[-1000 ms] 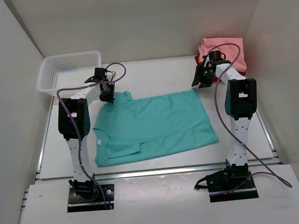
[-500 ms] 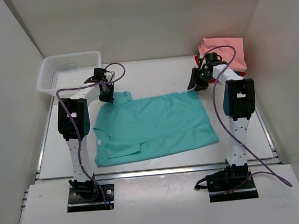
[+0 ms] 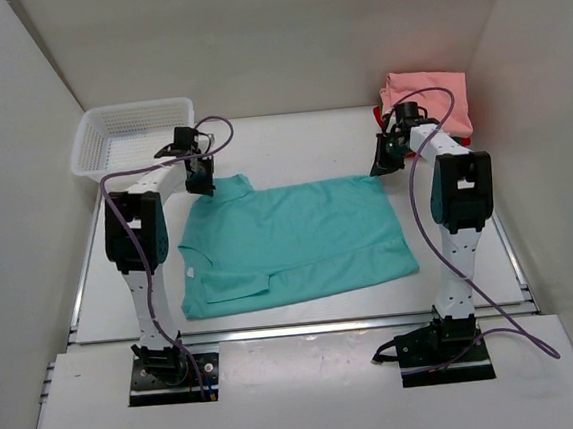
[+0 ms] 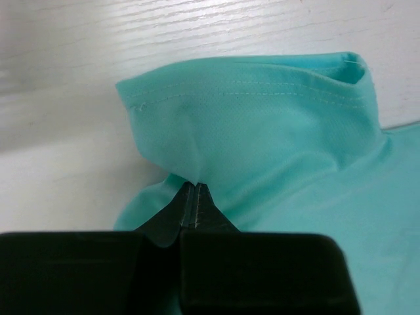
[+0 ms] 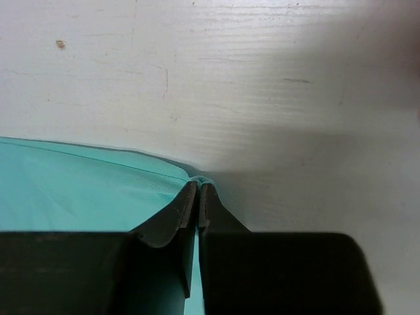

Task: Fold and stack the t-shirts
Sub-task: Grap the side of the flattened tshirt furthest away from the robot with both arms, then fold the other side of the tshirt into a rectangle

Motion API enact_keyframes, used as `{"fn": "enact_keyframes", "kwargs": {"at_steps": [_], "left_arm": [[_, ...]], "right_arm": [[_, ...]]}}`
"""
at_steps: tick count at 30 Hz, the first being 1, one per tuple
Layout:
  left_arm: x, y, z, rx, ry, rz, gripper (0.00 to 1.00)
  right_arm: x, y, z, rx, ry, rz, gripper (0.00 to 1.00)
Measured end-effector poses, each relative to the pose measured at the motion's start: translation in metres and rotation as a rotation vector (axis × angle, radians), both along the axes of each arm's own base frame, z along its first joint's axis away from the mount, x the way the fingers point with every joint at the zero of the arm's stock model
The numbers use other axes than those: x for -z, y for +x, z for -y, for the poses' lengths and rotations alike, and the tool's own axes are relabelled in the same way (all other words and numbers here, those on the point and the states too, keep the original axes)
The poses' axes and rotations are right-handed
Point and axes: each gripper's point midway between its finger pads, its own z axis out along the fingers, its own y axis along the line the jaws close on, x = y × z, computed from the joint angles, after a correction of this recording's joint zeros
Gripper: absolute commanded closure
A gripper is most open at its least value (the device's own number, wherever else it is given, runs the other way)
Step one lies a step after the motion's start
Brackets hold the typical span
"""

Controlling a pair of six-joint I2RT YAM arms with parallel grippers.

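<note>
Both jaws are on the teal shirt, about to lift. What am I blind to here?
- Top external: the right arm covers the near edge of the salmon pink shirt pile; shirts beneath cannot be counted.
- Left wrist: the body of the left gripper hides how deep the teal t-shirt sits in the jaws.
- Right wrist: the body of the right gripper hides the hem below the pinched corner.
- Top external: the neck label is too small to read.

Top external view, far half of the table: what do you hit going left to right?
white mesh basket → left gripper → teal t-shirt, its far edge pinched by both grippers → right gripper → salmon pink t-shirt
</note>
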Motion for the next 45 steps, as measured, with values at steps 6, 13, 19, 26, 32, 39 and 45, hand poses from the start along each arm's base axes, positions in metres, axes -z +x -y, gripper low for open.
{"fn": "enact_keyframes", "kwargs": {"at_steps": [6,13,19,26,32,39,45], "left_arm": [[-0.049,-0.036,-0.007,-0.027,-0.03,0.059,1.0],[-0.089,-0.105,-0.004,-0.017,-0.056,0.137,1.0],[-0.074,-0.155,-0.006,-0.015,-0.045,0.079,1.0],[-0.079,-0.198,-0.013,-0.034,-0.031,0.077,1.0],[-0.071,-0.228,-0.011,-0.018,-0.032,0.061,1.0],[-0.071,-0.249,0.002,0.017,-0.06,0.053,0.71],[-0.085,-0.247,0.0,-0.034,-0.117,0.088,0.52]], "right_arm": [[-0.028,-0.004,0.003,-0.011,-0.023,0.038,1.0],[-0.06,-0.045,0.001,-0.031,-0.015,0.084,1.0],[-0.055,-0.095,-0.006,-0.052,0.005,0.05,1.0],[-0.054,-0.144,-0.015,-0.086,0.014,0.044,1.0],[-0.049,-0.175,-0.014,-0.094,0.016,0.047,1.0],[-0.036,-0.188,-0.011,-0.088,0.007,0.016,0.73],[-0.036,-0.184,0.007,-0.025,-0.032,0.018,0.52]]}}
